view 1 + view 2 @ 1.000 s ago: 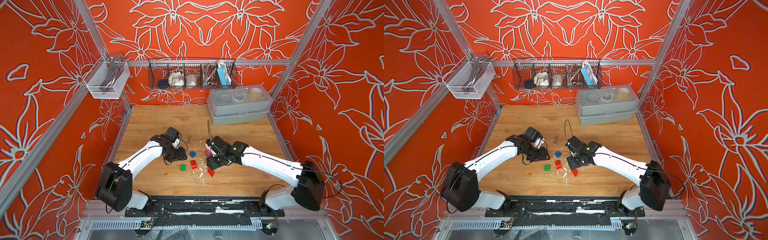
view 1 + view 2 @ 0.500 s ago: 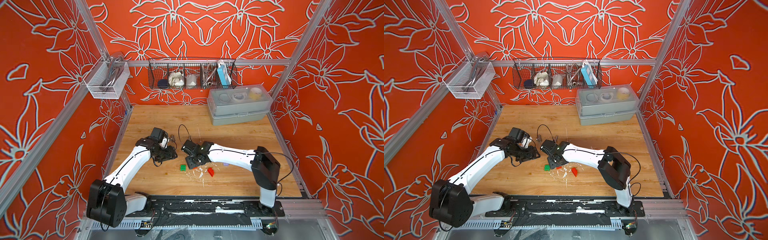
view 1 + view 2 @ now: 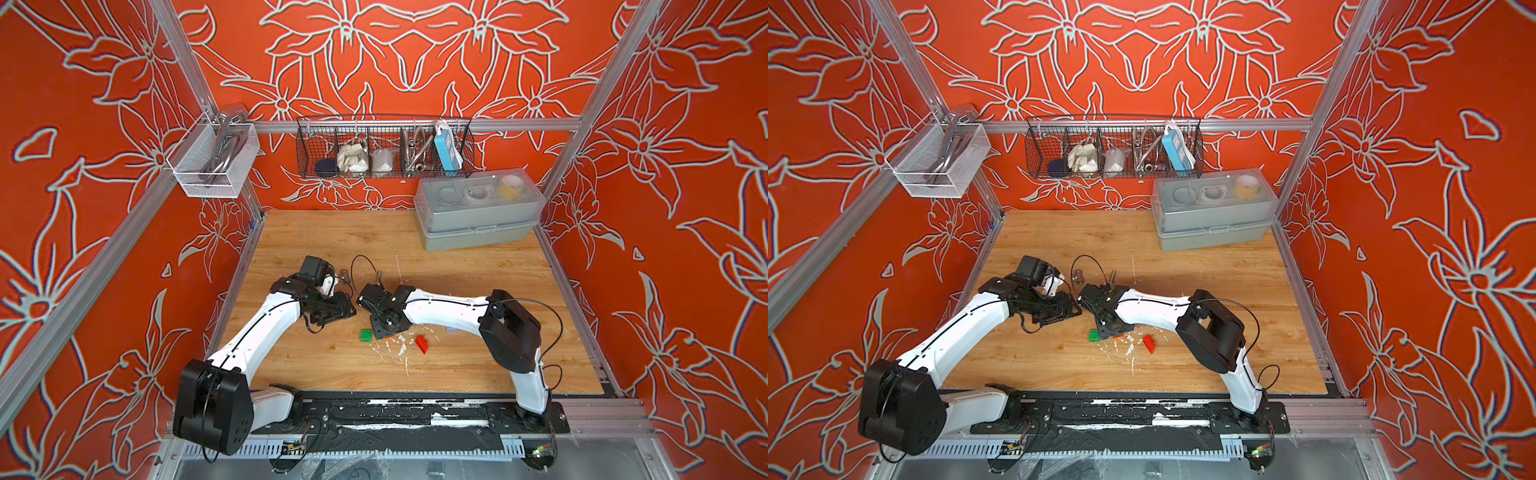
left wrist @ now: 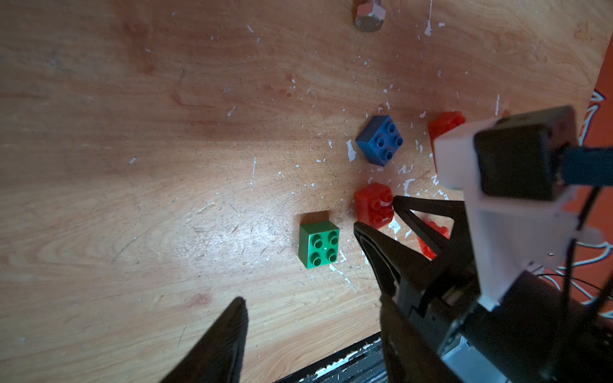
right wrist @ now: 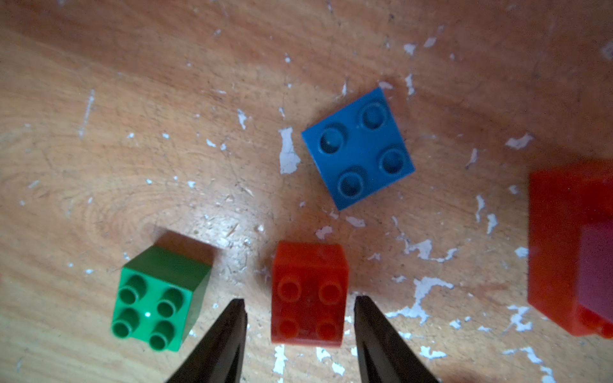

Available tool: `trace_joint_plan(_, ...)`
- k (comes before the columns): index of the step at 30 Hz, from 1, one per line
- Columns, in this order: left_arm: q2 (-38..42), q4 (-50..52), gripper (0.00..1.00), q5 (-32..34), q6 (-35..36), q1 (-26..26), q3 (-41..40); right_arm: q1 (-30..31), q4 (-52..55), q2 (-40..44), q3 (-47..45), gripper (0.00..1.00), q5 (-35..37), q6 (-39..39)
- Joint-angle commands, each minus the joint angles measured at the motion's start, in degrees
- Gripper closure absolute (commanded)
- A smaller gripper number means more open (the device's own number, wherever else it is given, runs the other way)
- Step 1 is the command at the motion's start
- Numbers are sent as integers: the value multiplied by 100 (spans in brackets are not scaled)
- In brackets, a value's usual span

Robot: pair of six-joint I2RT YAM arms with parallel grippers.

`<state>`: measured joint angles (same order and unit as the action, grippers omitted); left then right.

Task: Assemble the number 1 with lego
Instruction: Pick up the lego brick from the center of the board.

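Note:
The lego lies loose on the wooden table. In the right wrist view, a small red brick (image 5: 308, 291) sits between the fingertips of my right gripper (image 5: 300, 308), which is open with a gap on each side. A green brick (image 5: 159, 298) lies beside it, a blue brick (image 5: 358, 149) beyond, and a larger red piece (image 5: 570, 245) at the edge. Both top views show the green brick (image 3: 366, 335) and another red brick (image 3: 421, 344). My left gripper (image 4: 311, 308) is open and empty, just left of the right gripper (image 3: 384, 332).
Two grey bolts (image 3: 1077, 276) (image 3: 1112, 274) lie behind the grippers. A lilac brick (image 3: 451, 329) peeks out from under the right forearm. A grey lidded box (image 3: 478, 224) stands at the back right. White flecks litter the wood around the bricks.
The right arm has swung left and folded, bringing its gripper over the small red brick beside the green one, with its jaws slightly narrower. The left arm drew back leftward.

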<state>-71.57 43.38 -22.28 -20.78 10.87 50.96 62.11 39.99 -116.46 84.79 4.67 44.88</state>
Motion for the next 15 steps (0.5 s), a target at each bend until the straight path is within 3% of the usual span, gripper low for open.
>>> trace_joint_plan(1, -2, -13, 38, -101, -1, -41, -18, -15, 68, -165, 191, 48, 80, 87)
trace_joint_plan(10, -28, -22, 38, -101, 1, -39, -11, -32, 164, -74, 161, 62, 164, -20)
trace_joint_plan(15, -41, -22, 38, -102, 21, -41, -10, -40, 422, 377, 123, 69, 149, -282)
